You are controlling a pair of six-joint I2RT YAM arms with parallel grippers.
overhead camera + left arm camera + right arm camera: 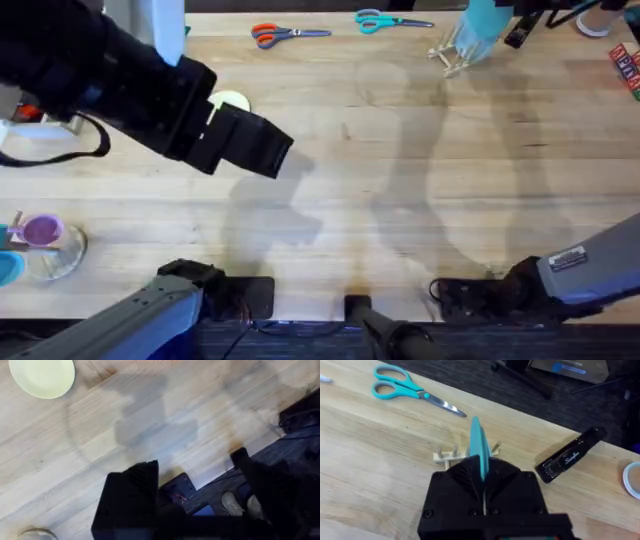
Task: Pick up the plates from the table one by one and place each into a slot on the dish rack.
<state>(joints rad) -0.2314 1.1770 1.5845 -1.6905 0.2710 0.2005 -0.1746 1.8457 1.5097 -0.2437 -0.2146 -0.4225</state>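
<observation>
At the far right of the table (400, 170), the right gripper (481, 477) is clamped on the teal plate (478, 450), held on edge, upright, just above the dish rack (451, 454). The key relation: in the right wrist view the plate's edge looks roughly in line with the gaps between the rack's dowel pegs, rack directly beyond the fingers, so my read is the next move is a straight lowering into a slot; the risk is the rim landing on a peg instead of between two. The cream-yellow plate (232, 101) lies flat on the table at the far left, partly hidden under the left arm in the overhead view. The left gripper (131, 492) hangs high above the boards, plate well off to one side; can't tell if its fingers are open. The left arm is clearly the nearer one for that plate. Teal scissors (410, 391) lie near the rack, clear of it.
</observation>
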